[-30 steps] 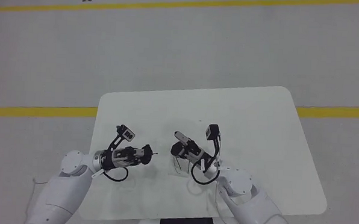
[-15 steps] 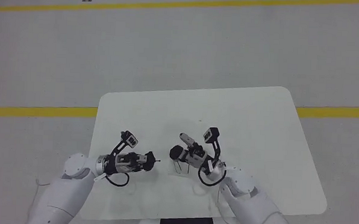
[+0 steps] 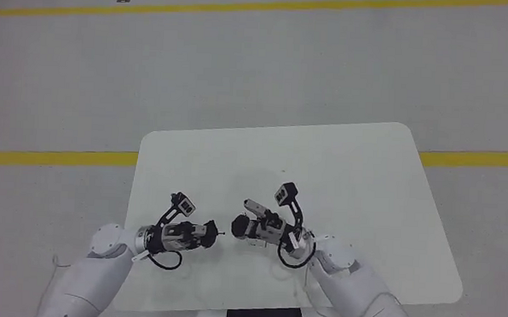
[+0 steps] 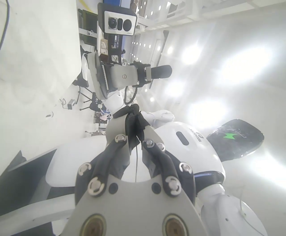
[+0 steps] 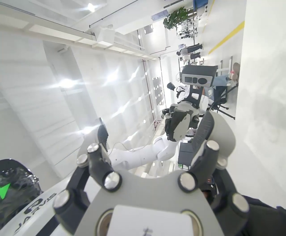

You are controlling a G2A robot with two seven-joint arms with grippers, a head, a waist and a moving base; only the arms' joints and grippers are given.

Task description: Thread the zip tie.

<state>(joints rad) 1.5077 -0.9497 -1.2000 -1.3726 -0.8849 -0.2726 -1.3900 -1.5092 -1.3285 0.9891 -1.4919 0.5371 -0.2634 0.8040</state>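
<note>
A thin black plastic zip tie (image 4: 133, 131) is pinched in the closed fingers of the left gripper (image 4: 134, 112), above the near part of the white rounded table (image 3: 365, 163). The right gripper (image 5: 154, 128) is spread wide, just right of it.

left gripper (image 3: 212, 233) left of right gripper (image 3: 242, 218), near, apart | both over table (image 3: 365, 163) front | zip tie (image 4: 133, 120) between left fingers (image 4: 116, 129)
</note>
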